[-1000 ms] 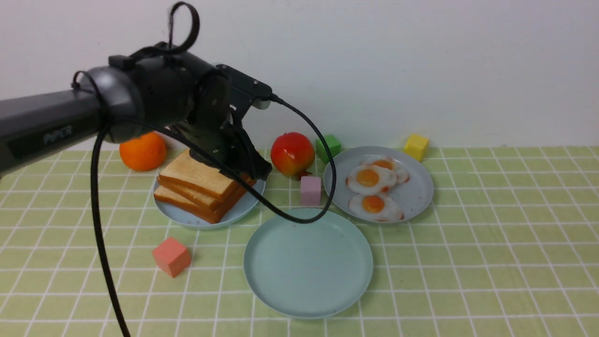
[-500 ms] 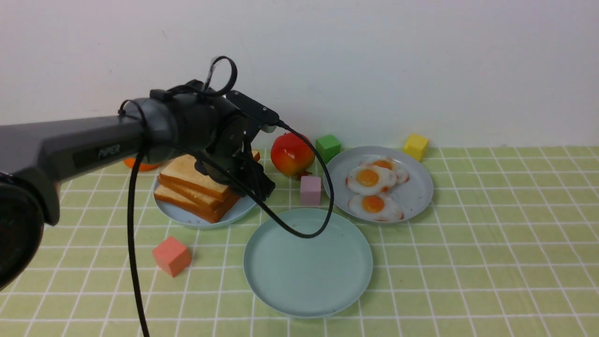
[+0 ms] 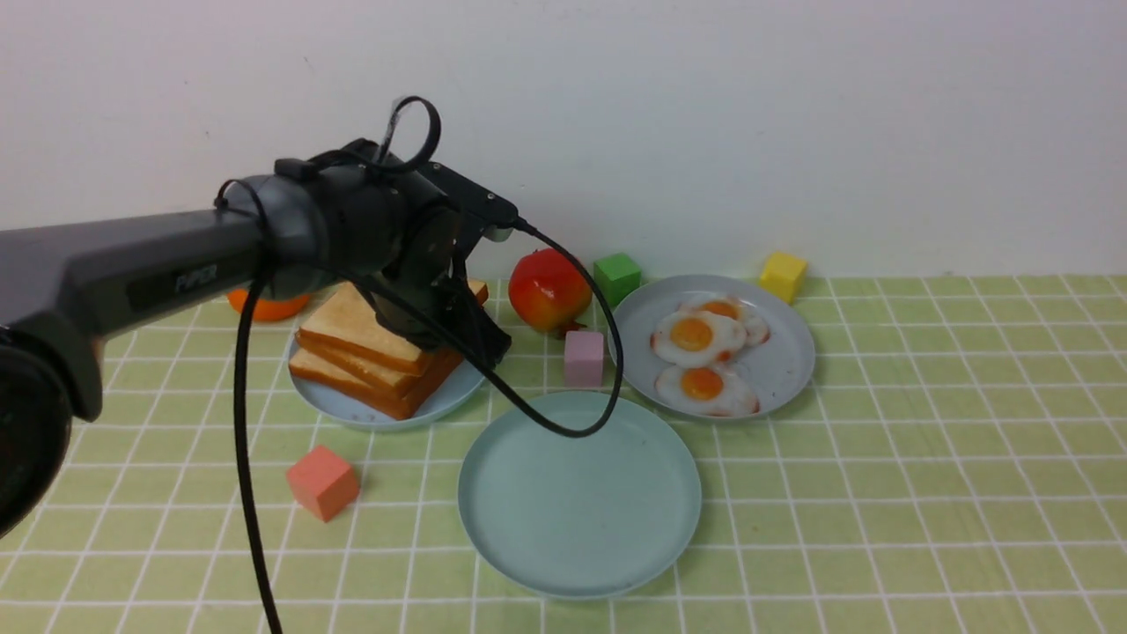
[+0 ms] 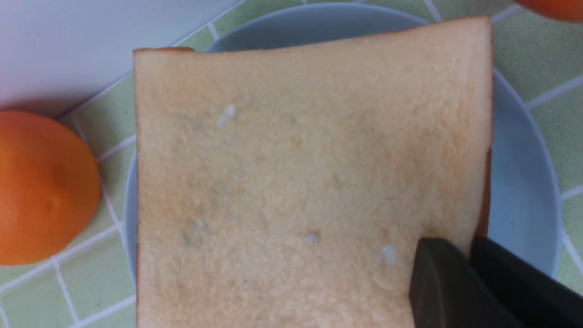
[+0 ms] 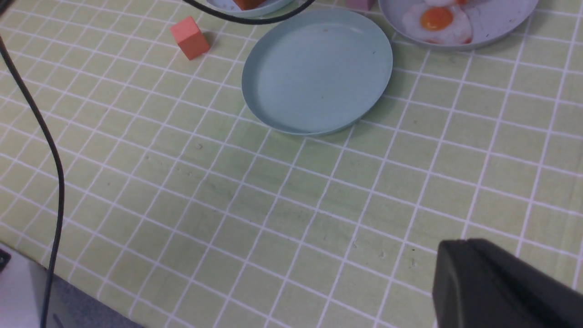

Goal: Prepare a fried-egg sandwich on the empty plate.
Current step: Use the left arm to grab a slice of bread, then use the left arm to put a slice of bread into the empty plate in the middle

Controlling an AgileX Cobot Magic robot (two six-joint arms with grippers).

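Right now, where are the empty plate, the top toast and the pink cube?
empty plate (image 3: 581, 502), front view, bare centre.
top toast (image 4: 296, 173), left wrist view, middle of its upper face.
pink cube (image 3: 584, 363), front view, front face.

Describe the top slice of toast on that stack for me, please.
The top toast slice is square, pale golden and crumbly-looking on its face, with a darker brown crust. It rests, slightly offset, atop other toast slices on a grey-blue plate. The left gripper pinches its edge near one corner.
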